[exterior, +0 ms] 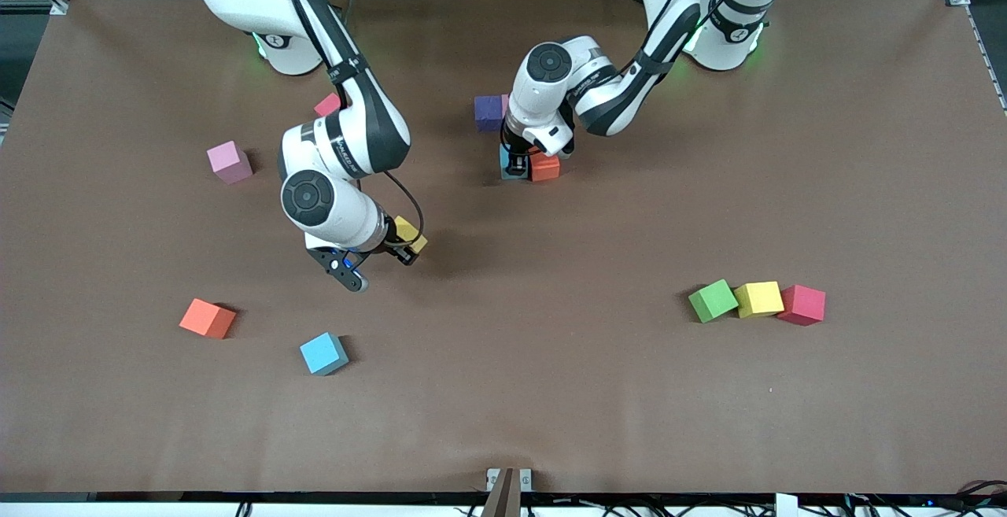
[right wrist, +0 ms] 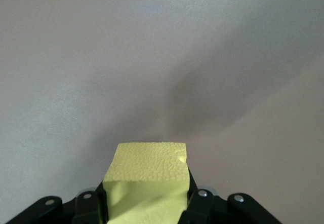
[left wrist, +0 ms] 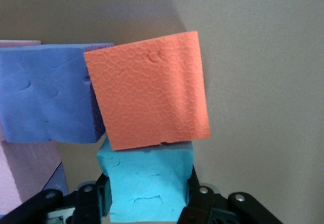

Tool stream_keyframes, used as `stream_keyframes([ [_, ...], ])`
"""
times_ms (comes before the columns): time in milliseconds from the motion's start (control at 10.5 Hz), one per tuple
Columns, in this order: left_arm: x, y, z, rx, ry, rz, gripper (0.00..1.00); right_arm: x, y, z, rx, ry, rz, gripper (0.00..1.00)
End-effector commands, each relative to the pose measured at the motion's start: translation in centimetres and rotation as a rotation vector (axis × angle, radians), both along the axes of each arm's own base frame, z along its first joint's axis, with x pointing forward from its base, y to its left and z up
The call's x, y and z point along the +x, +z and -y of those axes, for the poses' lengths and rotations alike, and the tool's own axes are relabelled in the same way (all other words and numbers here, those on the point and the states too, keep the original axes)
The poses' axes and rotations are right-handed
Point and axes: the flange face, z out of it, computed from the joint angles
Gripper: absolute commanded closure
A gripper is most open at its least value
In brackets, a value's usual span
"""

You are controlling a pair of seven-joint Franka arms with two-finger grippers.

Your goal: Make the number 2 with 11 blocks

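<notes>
My left gripper [exterior: 519, 166] [left wrist: 147, 206] is low at the table, shut on a sky-blue block [exterior: 504, 161] [left wrist: 147, 183]. An orange block [exterior: 544, 168] [left wrist: 149, 97] sits skewed against that block. A purple block [exterior: 489, 112] [left wrist: 48, 100] lies beside them, farther from the front camera, with a pink block [left wrist: 23, 183] touching it. My right gripper [exterior: 409, 246] [right wrist: 147, 206] hangs over bare table, shut on a yellow block [exterior: 411, 234] [right wrist: 147, 183]. Loose blocks: pink [exterior: 229, 161], orange [exterior: 208, 318], sky-blue [exterior: 323, 353], green [exterior: 713, 300], yellow [exterior: 758, 298].
A crimson cube [exterior: 802, 304] touches the loose yellow block toward the left arm's end. A reddish cube [exterior: 327, 104] shows partly beside the right arm. The brown table [exterior: 551, 391] is bare near the front camera's edge.
</notes>
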Motion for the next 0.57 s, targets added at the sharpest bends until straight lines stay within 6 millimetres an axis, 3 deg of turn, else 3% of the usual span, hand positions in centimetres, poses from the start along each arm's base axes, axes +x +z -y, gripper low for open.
stream_keyframes([
  [0, -0.67, 0.08, -0.58, 0.006, -0.026, 0.018, 0.78, -0.28, 0.31, -0.24, 0.011, -0.015, -0.008, 1.0],
  [476, -0.65, -0.02, -0.81, 0.01, -0.033, 0.017, 0.75, -0.22, 0.21, -0.26, 0.011, -0.016, -0.006, 1.0],
])
